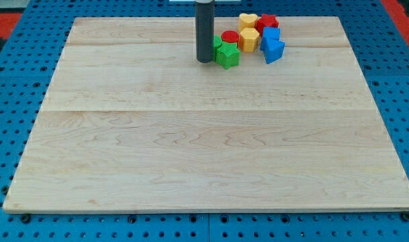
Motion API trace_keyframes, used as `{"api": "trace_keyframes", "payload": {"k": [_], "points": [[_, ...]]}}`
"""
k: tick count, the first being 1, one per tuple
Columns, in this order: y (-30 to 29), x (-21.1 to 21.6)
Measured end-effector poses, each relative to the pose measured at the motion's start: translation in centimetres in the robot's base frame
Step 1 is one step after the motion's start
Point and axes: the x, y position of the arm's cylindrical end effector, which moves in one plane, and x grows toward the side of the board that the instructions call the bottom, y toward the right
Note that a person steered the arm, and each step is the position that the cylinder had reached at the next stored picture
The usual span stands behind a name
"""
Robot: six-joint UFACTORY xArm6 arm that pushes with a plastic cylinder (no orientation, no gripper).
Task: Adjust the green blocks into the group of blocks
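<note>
My tip (204, 60) rests on the wooden board (204, 134) near the view's top centre, touching or nearly touching the left side of a green star block (227, 56). A second green block (217, 44) peeks out just behind the rod, mostly hidden. To their right the group sits tight together: a red cylinder (230, 37), a yellow hexagon (249, 38), a yellow heart (248, 20), a red star (267, 22), a blue cube-like block (272, 33) and a blue block (273, 50) below it.
The board lies on a blue perforated table (16, 40). A red patch of the surroundings (402, 13) shows at the view's top right corner. The blocks lie close to the board's top edge.
</note>
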Motion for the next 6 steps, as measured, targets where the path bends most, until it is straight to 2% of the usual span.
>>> {"api": "trace_keyframes", "payload": {"k": [1,3,4,5,6], "points": [[-0.6,0.0],[7.3,-0.2],[0.0,-0.1],[-5.1,-2.5],[3.4,-3.5]]}}
